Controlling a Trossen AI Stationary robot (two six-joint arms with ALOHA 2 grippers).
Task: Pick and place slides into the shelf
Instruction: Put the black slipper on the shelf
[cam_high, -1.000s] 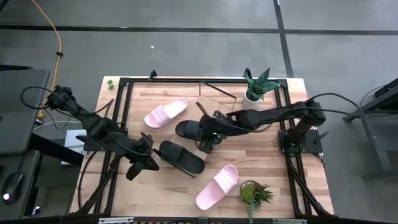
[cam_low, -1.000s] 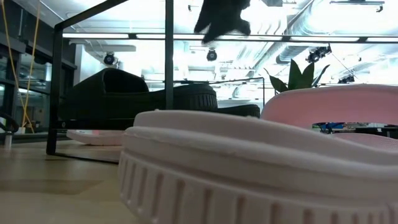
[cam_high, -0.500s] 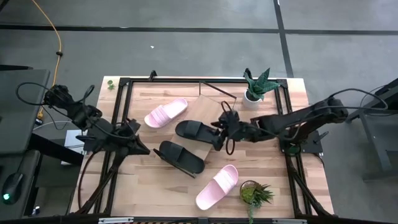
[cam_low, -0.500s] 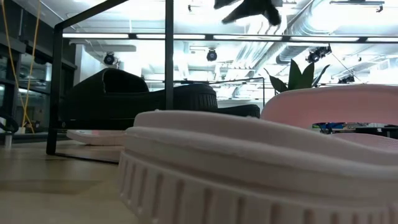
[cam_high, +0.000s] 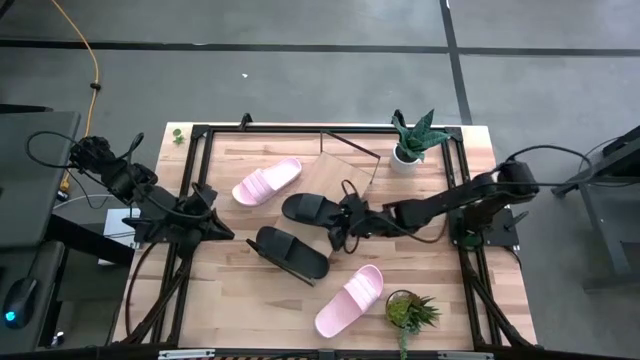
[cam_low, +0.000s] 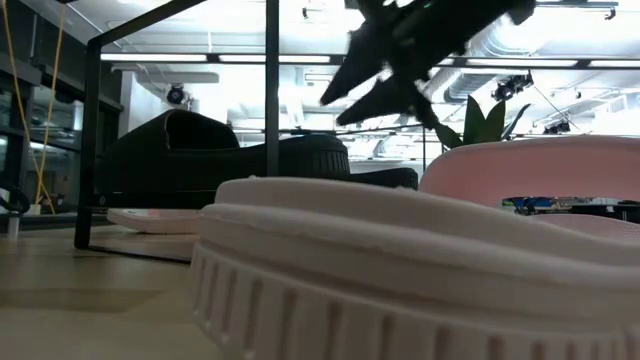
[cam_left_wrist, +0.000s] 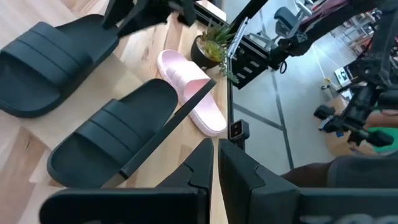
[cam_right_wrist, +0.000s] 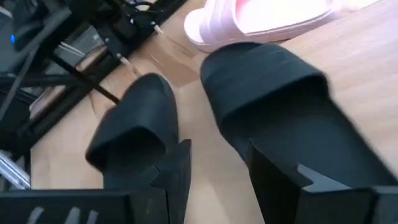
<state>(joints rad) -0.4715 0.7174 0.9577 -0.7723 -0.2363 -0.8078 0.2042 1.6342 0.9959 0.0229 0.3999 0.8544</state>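
In the high view two black slides lie mid-table on their soles. One pink slide lies toward the far left and another pink slide near the front. The shelf, a pale board on black wire, stands at the far middle. My right gripper is open and hovers just over the farther black slide, seen above it in the low view. My left gripper is shut by the left frame rail, short of the nearer black slide.
A spiky potted plant stands at the far right beside the shelf, and a second plant at the near right by the pink slide. A black metal frame runs around the table edges. Bare wood lies at the near left.
My left gripper has drawn back from the nearer black slide toward the table's left edge. My right gripper pulled away to the right and up, then came back left and down over the farther black slide. No slide has moved.
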